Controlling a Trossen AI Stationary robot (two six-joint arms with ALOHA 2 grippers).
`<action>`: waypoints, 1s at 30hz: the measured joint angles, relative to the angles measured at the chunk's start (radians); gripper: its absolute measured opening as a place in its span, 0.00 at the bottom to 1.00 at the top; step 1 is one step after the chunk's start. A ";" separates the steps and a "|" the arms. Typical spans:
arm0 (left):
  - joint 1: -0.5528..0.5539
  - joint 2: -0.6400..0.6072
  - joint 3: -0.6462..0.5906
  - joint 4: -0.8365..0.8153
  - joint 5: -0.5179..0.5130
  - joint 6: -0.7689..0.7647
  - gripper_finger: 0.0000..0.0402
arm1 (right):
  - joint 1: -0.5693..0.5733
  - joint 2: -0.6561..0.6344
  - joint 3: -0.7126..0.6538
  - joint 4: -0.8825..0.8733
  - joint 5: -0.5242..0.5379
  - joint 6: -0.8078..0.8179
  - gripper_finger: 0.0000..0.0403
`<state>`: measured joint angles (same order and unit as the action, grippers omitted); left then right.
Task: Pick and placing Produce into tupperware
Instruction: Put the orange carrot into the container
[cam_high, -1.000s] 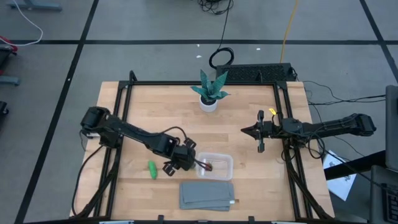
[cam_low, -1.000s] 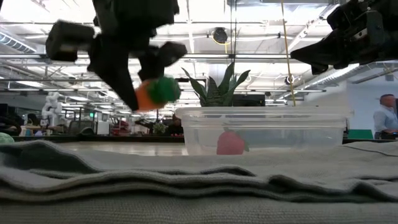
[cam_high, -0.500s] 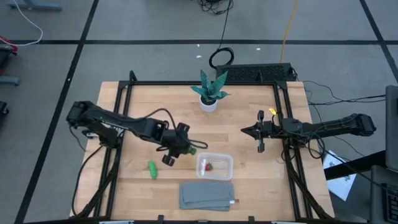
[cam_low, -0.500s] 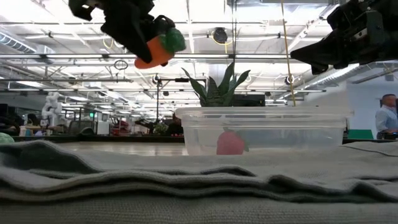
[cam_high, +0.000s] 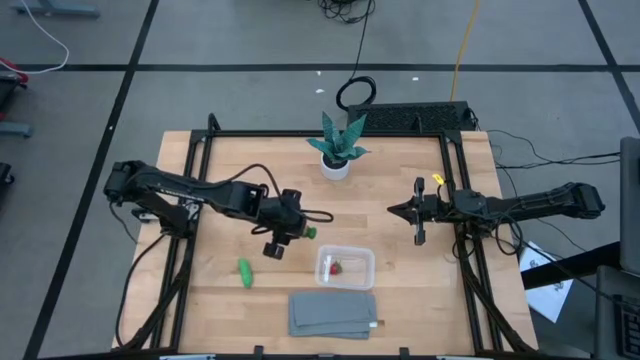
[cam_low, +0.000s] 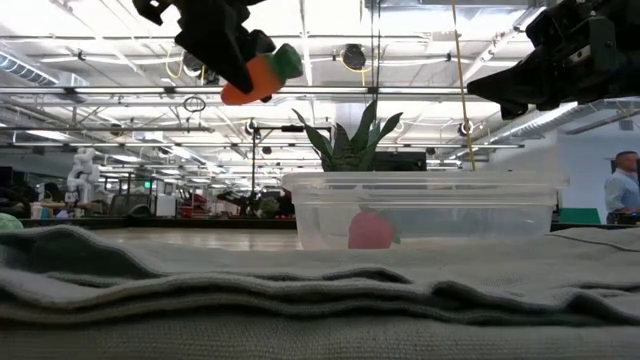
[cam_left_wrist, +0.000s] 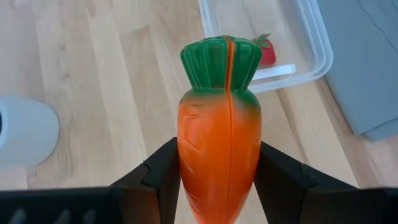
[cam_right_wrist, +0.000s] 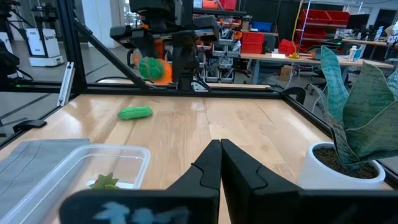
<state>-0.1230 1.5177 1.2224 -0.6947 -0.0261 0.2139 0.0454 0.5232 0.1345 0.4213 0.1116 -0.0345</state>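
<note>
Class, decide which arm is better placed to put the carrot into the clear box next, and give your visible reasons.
Left. The left gripper already holds the carrot in its jaws, raised just beside the tupperware, where the berry lies. The right gripper waits farther off, jaws shut and empty.

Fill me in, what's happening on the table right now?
The left gripper grips the toy carrot, holding it in the air beside the clear tupperware, not over it. A red berry already lies inside the box. The green piece lies on the table. The right gripper waits shut at the right side, empty.
</note>
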 joint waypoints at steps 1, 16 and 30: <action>0.000 0.000 0.000 0.000 0.000 0.000 0.42 | 0.000 0.000 0.000 0.000 0.000 0.000 0.00; -0.001 0.001 0.000 0.087 0.000 0.039 0.42 | 0.000 0.000 0.000 -0.001 0.000 -0.002 0.00; 0.007 0.086 -0.001 0.354 0.053 0.085 0.42 | 0.000 -0.002 0.000 -0.003 0.000 0.003 0.00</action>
<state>-0.1159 1.6035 1.2218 -0.3403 0.0270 0.2987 0.0455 0.5214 0.1345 0.4186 0.1116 -0.0318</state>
